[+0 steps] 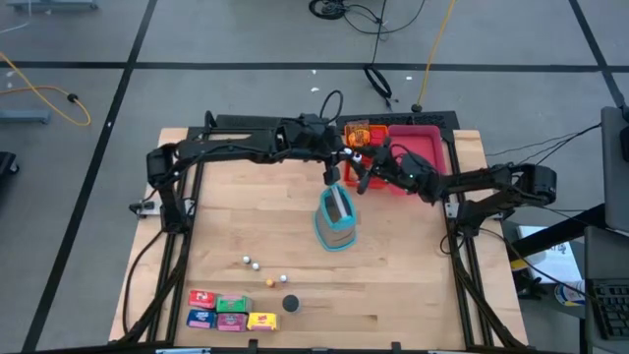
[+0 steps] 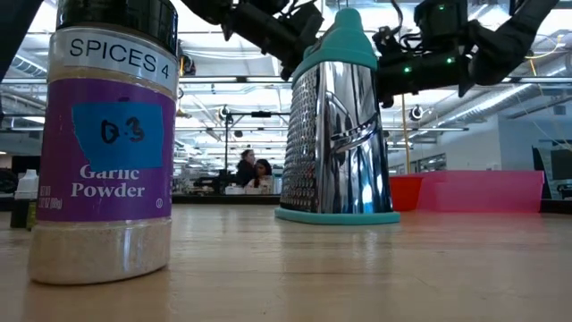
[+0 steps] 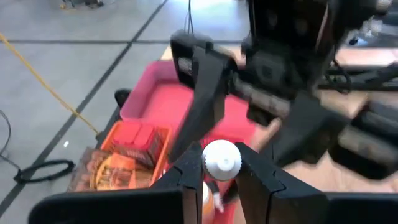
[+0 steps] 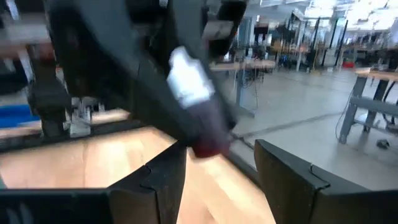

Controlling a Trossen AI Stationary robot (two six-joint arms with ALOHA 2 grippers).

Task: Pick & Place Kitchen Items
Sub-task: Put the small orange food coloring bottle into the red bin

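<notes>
Above the table, beside the orange tray (image 1: 358, 133) and pink tray (image 1: 418, 147), my left gripper (image 1: 343, 158) is shut on a tiny spice bottle (image 3: 221, 160) with a white cap and a red body. My right gripper (image 1: 366, 173) faces it, open. Its fingers (image 4: 163, 180) stand on either side below the bottle's red end (image 4: 208, 140), and I cannot tell whether they touch it. A teal-and-steel grater (image 1: 336, 219) stands upright below both grippers. Small red, blue, green and yellow boxes (image 1: 231, 313), tiny bottles (image 1: 252, 263), an orange piece (image 1: 270, 281) and a black piece (image 1: 291, 304) rest near the front edge. My left gripper pinches the tiny bottle between its two fingers (image 3: 186, 177), just below the white cap (image 3: 221, 155). The bottle is lifted clear of the table. It sits tilted, with the cap end toward my left wrist and the red body (image 4: 205, 127) pointing at my right gripper.
In the low view a Garlic Powder jar (image 2: 107, 143) stands close at the left and the grater (image 2: 338, 125) in the middle. The orange tray holds packets (image 3: 134, 146). Bare wood lies left and right of the grater. People sit in the room far behind.
</notes>
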